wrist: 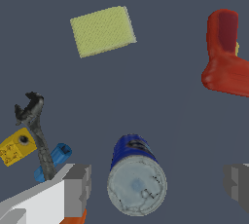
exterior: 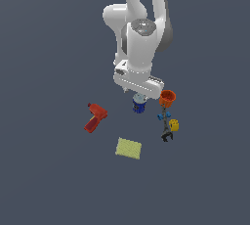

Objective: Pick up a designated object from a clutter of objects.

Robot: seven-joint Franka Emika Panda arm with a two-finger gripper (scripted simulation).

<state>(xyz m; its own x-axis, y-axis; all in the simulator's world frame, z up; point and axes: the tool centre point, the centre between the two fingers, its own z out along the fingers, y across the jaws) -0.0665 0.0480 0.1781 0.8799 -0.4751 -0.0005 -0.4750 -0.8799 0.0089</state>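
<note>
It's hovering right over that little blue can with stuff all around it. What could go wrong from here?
1. The orange cup stands close beside the blue can; a finger coming down might bump it.
2. The end effector is open with the can between its fingers but nearer one; closing could push or tip the can rather than grip it.
3. The dark wrench and yellow block lie nearby and could be nudged if the can slides.
</note>
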